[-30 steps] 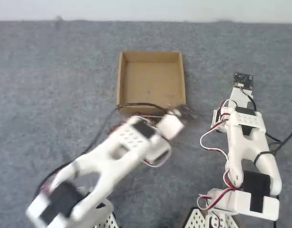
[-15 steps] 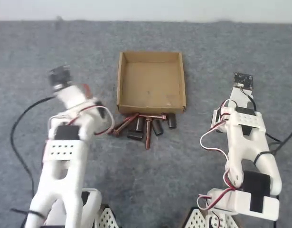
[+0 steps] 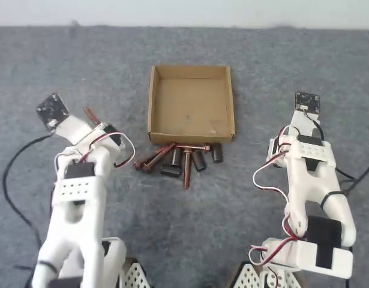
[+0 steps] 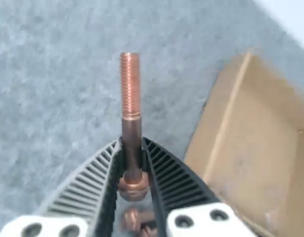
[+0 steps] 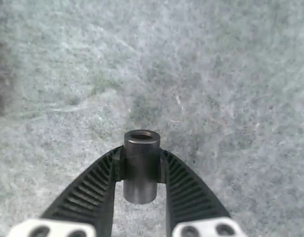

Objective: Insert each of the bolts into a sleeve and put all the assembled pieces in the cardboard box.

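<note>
My left gripper (image 4: 132,150) is shut on a copper bolt (image 4: 130,106), gripping it near the head with the threaded end sticking out forward. In the high view that bolt (image 3: 89,114) is held up at the left of the table, well left of the cardboard box (image 3: 153,102). My right gripper (image 5: 141,159) is shut on a dark sleeve (image 5: 141,168), upright with its open bore facing up, above bare carpet. The right arm (image 3: 307,159) stands to the right of the box. More copper bolts (image 3: 187,169) and dark sleeves (image 3: 199,160) lie in a pile just in front of the box.
Grey carpet (image 3: 262,66) covers the whole table. The box interior (image 3: 191,99) holds nothing. A corner of the box (image 4: 250,143) shows beside the held bolt in the left wrist view. A pale wall runs along the far edge.
The left arm has swung from over the pile in front of the box out to the left, carrying the bolt. The right arm has not moved.
</note>
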